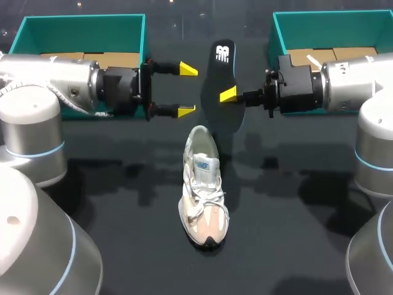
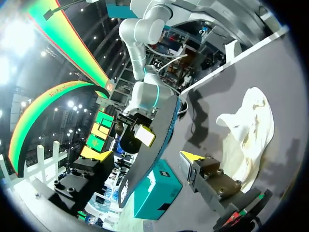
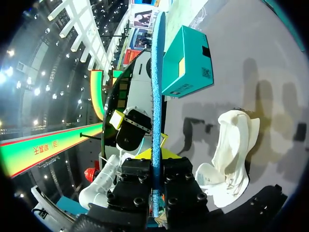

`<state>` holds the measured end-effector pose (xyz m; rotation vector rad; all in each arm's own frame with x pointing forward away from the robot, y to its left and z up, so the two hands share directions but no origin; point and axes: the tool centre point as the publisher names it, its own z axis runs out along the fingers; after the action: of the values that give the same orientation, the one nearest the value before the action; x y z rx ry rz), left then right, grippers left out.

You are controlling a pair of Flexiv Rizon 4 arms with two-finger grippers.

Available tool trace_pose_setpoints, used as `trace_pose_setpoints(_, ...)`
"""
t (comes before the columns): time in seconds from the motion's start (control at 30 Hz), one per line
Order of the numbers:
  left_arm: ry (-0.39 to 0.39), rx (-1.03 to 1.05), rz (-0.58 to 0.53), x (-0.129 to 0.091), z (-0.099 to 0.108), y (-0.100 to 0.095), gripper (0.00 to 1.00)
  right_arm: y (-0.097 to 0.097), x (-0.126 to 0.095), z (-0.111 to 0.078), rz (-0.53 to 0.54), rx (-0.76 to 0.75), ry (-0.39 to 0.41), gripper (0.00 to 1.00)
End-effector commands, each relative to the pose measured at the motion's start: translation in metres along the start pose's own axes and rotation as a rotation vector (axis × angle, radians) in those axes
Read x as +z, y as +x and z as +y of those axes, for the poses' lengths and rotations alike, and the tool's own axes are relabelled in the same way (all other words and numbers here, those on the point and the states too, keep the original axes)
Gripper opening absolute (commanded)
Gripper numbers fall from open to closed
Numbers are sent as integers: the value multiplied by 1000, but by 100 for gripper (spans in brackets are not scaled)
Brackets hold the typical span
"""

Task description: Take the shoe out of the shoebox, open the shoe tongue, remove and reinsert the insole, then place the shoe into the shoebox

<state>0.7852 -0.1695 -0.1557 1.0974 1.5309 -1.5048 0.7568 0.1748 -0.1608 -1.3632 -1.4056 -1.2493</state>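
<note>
A black insole (image 1: 222,74) is held roughly flat above the table, and my right gripper (image 1: 231,95) is shut on it. In the right wrist view the insole (image 3: 155,92) shows edge-on between that gripper's (image 3: 155,163) fingers. My left gripper (image 1: 187,90) stands open just to the left of the insole, not touching it. Both of its fingertips (image 2: 192,157) show in the left wrist view, beside the insole (image 2: 153,145). The beige and white shoe (image 1: 202,184) lies on the table below both grippers, toe toward the front edge. It also shows in both wrist views, shoe (image 2: 247,135) and shoe (image 3: 232,154).
A teal shoebox (image 1: 80,27) stands at the back left behind my left arm. A second teal shoebox (image 1: 334,24) stands at the back right behind my right arm. The dark table (image 1: 123,203) is bare on both sides of the shoe.
</note>
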Motion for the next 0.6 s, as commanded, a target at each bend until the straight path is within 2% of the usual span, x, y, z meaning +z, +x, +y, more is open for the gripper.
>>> trace_pose_setpoints(0.03,14,1,35,-8,3,-4,100,1,-1,-1,-4,2,-1,0)
trace_pose_setpoints(0.2,14,1,35,-8,3,-4,100,1,-1,-1,-4,2,-1,0)
trace_pose_setpoints(0.23,-7,-32,49,-9,2,-5,100,-1,0,1,-4,2,-1,0)
trace_pose_setpoints(0.37,-150,-247,126,-22,11,-19,100,-6,2,4,-6,-46,-6,0)
trace_pose_setpoints(0.4,-192,-311,176,-27,15,-22,100,-7,2,5,-4,-62,-12,0)
trace_pose_setpoints(0.47,-311,-409,354,-34,24,-24,100,-10,2,8,-6,-124,-18,0)
trace_pose_setpoints(0.5,-364,-340,424,-40,25,-22,100,-10,3,10,-6,-146,-14,0)
trace_pose_setpoints(0.6,-364,-340,424,-40,25,-22,100,-12,4,14,-21,-154,-21,0)
